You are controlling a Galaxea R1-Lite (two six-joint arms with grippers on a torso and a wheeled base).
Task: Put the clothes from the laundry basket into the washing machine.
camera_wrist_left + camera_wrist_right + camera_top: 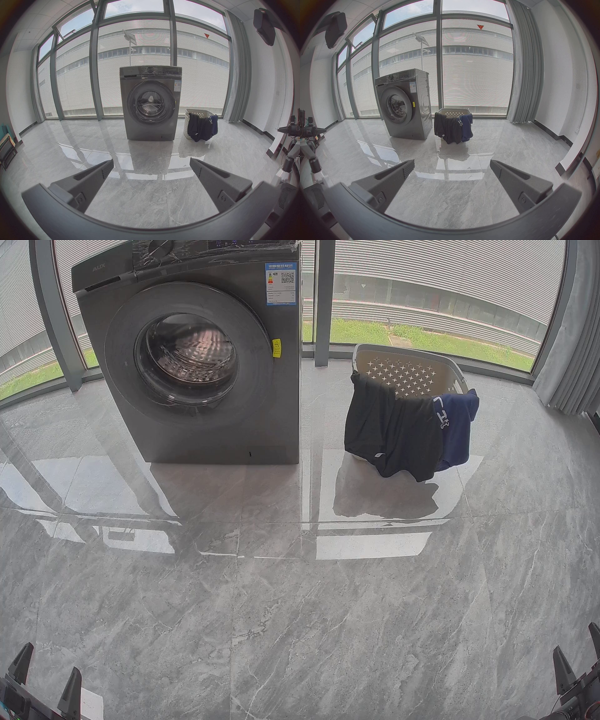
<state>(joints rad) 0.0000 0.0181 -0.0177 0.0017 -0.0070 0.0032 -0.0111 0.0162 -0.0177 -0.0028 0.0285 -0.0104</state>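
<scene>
Clothes: black garment (390, 434) and blue garment (456, 427) hang over the front rim of the laundry basket (406, 368), touching each other, black one on the washer side. Both are well apart from all fingers, far ahead across the floor (312, 615).

Basket stands just beside the washing machine (194, 359). The machine's round door sits flush against its front and faces the robot.

Left gripper (52, 657): fingers (93, 175) spread wide, nothing between them. Washer lies straight ahead of them, basket ahead and off to the right.

Right gripper (574, 637): fingers (515, 178) also spread, holding nothing. Basket with clothes sits ahead of the gap, washer off to the left.

Windows run behind the washer and basket, with a curtain (569, 352) at the right.
</scene>
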